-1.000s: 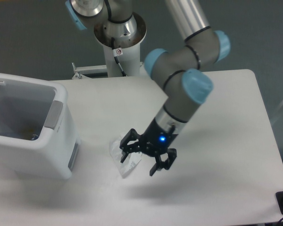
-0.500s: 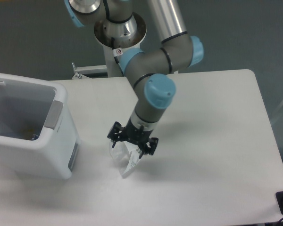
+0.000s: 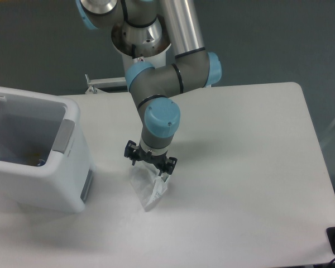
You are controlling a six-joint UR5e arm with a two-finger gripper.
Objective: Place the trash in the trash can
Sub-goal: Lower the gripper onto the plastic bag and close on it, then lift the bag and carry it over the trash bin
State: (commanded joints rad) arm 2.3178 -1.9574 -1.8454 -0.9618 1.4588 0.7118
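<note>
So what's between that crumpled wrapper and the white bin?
Nothing: in the camera view only bare table separates the wrapper from the bin.

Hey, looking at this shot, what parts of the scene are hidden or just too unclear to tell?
All in the one fixed camera view:
- Gripper: the fingertips are in view, spread open, but whether they are touching the wrapper is unclear.
- Trash can: its left side is cut off by the picture edge; small things at the bottom are too dim to identify.
- Bottle: not seen on the table.
</note>
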